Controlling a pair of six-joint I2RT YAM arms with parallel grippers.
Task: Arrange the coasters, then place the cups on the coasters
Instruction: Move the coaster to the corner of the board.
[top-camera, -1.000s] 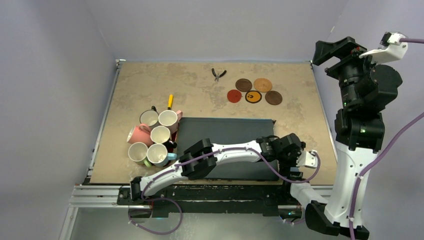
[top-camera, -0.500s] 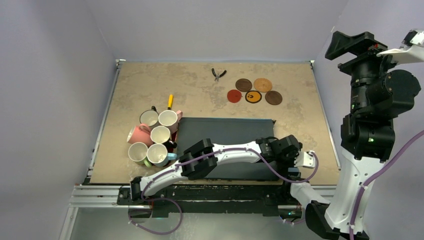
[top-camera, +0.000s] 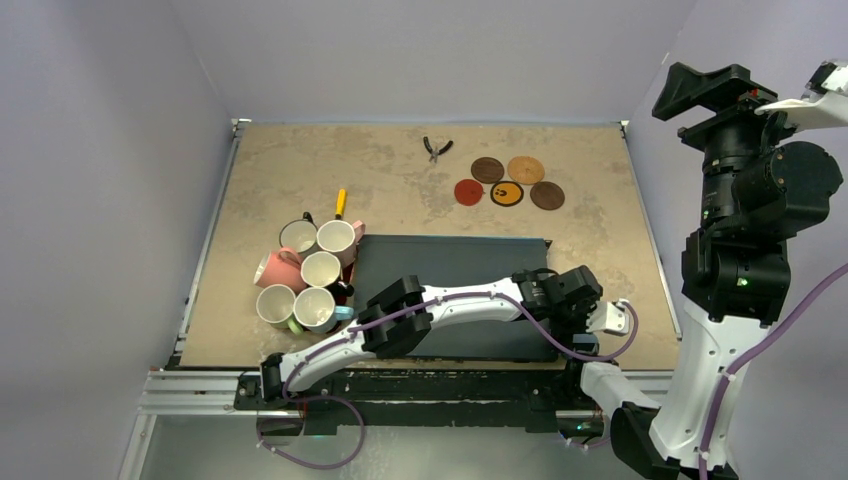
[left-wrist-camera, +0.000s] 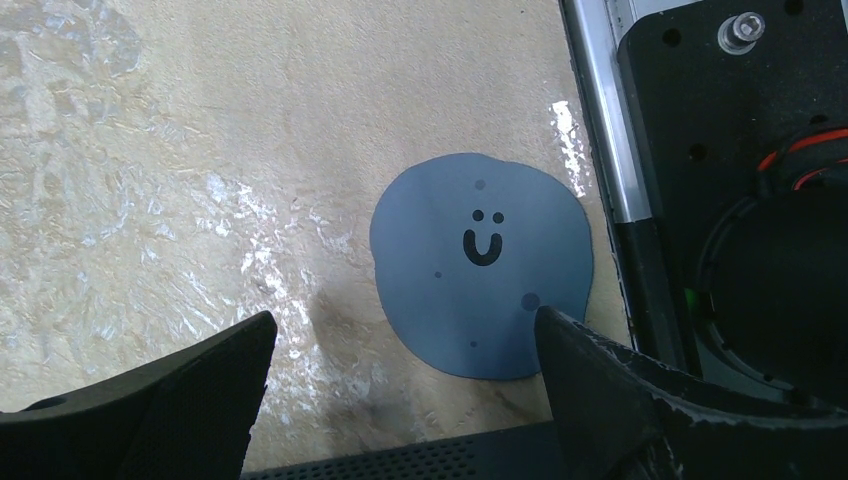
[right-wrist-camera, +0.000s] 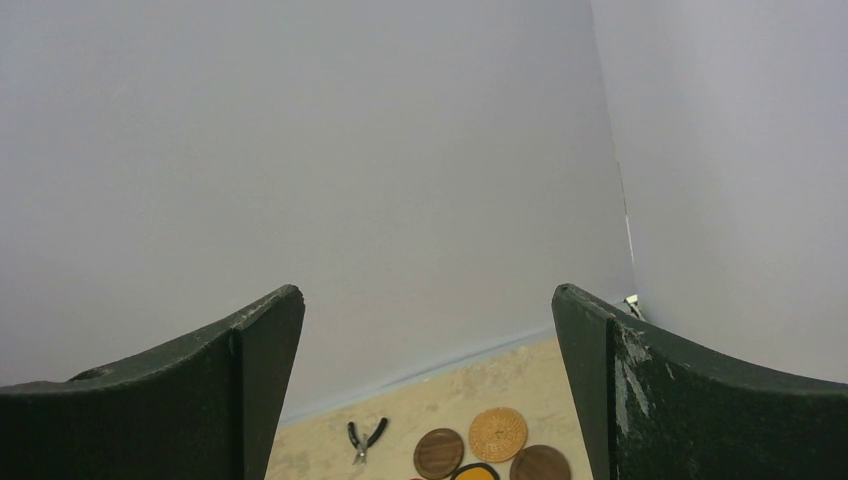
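Note:
Five coasters (top-camera: 507, 183) lie grouped at the back right: brown wood, tan, red, yellow and dark brown. Through the right wrist camera the tan coaster (right-wrist-camera: 498, 434) shows far below. The grey-blue coaster (left-wrist-camera: 482, 265), with a smiley face, lies flat near the table's right front corner. My left gripper (left-wrist-camera: 400, 340) hovers open over it, the right finger (left-wrist-camera: 620, 390) near its rim. From above, that gripper (top-camera: 592, 318) hides the disc. Several cups (top-camera: 308, 272) cluster at the left, one pink cup on its side. My right gripper (right-wrist-camera: 428, 300) is open, empty and raised high at the right (top-camera: 685, 95).
A large black mat (top-camera: 455, 262) lies at the front centre, its edge (left-wrist-camera: 400, 462) just under my left fingers. Pliers (top-camera: 437, 148) rest at the back, a yellow-handled tool (top-camera: 340, 203) behind the cups. The table's metal rail (left-wrist-camera: 595, 150) and the right arm's base (left-wrist-camera: 740, 130) border the grey-blue coaster.
The right arm swung up and to the right, away from the table, then held still. The left gripper shifted slightly near the right front corner and stayed open.

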